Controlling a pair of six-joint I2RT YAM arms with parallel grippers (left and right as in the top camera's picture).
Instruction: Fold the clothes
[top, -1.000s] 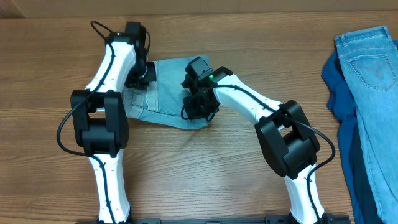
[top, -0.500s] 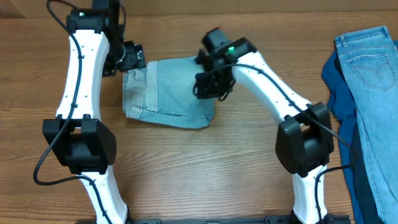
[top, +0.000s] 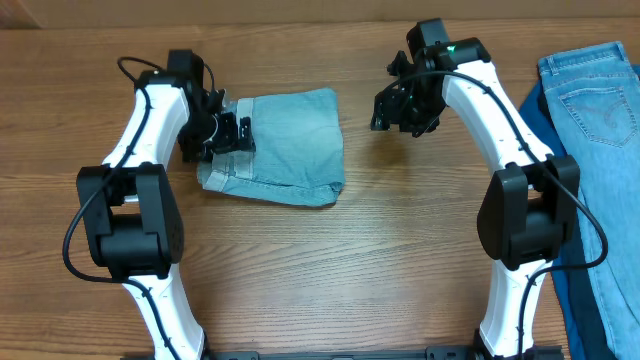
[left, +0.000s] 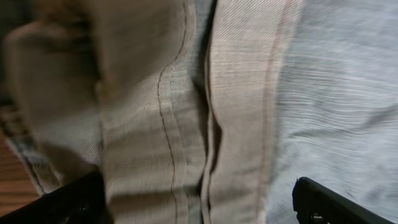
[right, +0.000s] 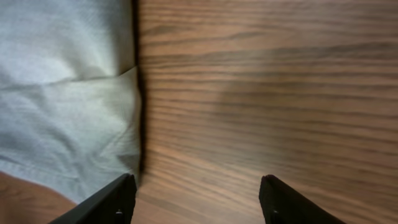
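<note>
The clothes I am working on are pale faded denim shorts (top: 285, 148), lying folded into a compact rectangle on the table. My left gripper (top: 228, 135) hovers open over their left end. In the left wrist view the stitched waistband (left: 236, 106) fills the frame, and the left gripper (left: 199, 208) has its fingertips (left: 336, 205) spread wide to either side of it, gripping nothing. My right gripper (top: 400, 108) is off the shorts to their right, above bare wood. In the right wrist view the right gripper (right: 199, 199) stands open, with the shorts' edge (right: 68, 93) to its left.
At the right table edge lie a brighter light-blue denim garment (top: 600, 120) and, under it, a dark blue cloth (top: 545, 145). Wooden table (top: 330, 270) stretches in front of the shorts and between the arms.
Both grippers were shut on the folded shorts and have opened. The right one has moved up and right off the cloth; the left swung away and came back over the waistband end.
</note>
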